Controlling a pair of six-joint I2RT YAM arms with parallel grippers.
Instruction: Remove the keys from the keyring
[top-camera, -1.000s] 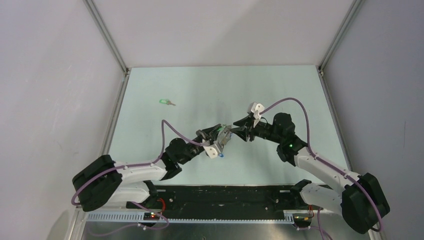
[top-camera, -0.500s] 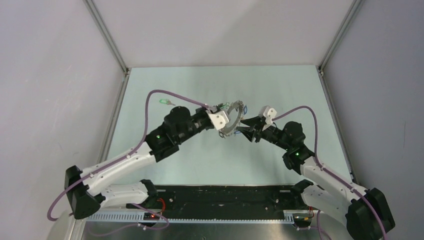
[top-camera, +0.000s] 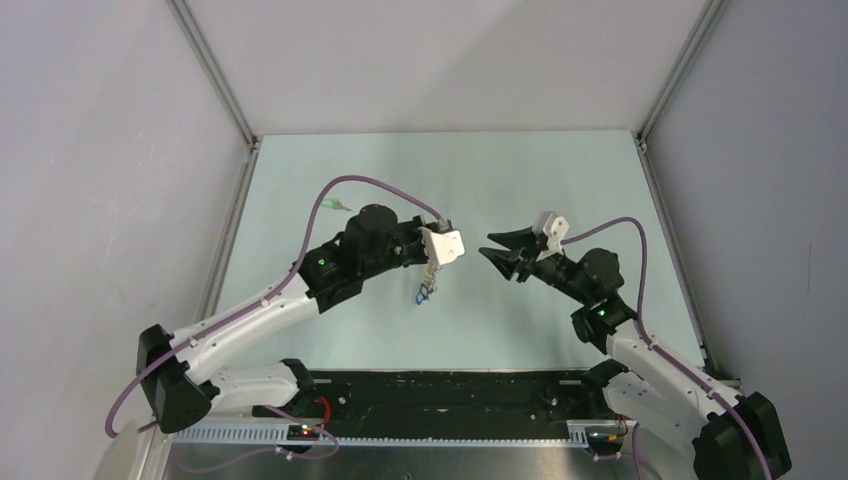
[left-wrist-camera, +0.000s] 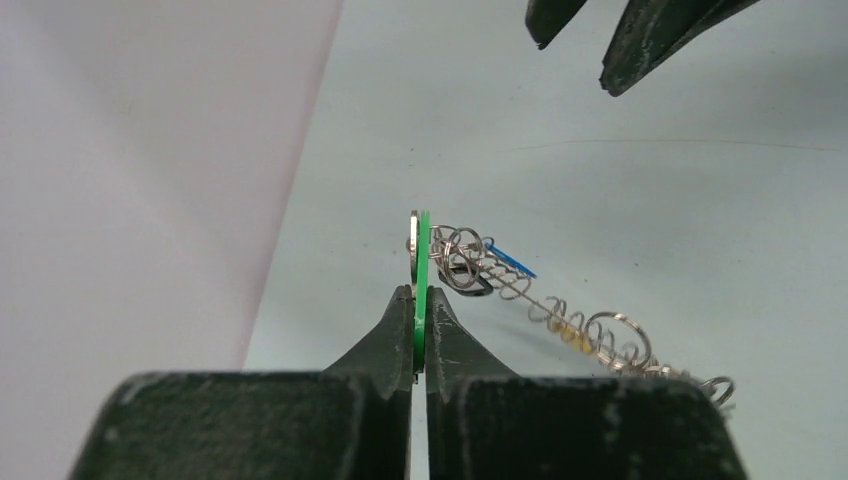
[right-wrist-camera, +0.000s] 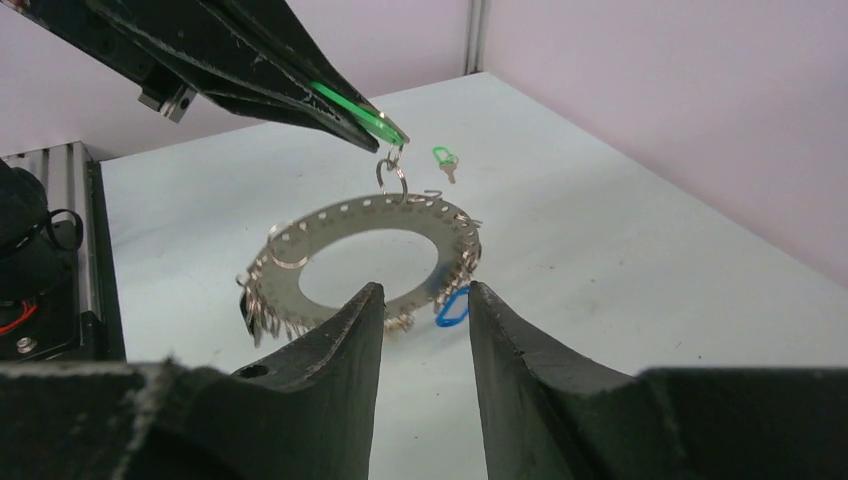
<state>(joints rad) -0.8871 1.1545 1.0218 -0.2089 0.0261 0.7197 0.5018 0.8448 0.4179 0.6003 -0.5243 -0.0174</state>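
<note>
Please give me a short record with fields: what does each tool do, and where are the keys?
left tool: shut on held green key
keyring: hanging from held green key
right tool: open, empty, apart from keyring
blue key: on keyring
loose green key: lying on table, away from both tools

1. Open air separates our spread right fingers (right-wrist-camera: 335, 350) from the dangling keyring (right-wrist-camera: 345, 218).
2. Our left fingers (left-wrist-camera: 385, 345), pinching a green key (left-wrist-camera: 421, 270) above the ring, block its top edge.
3. Bare counter (top-camera: 560, 170) stretches behind it; one loose key (top-camera: 332, 205) lies well apart by the left wall (top-camera: 120, 200).
</note>
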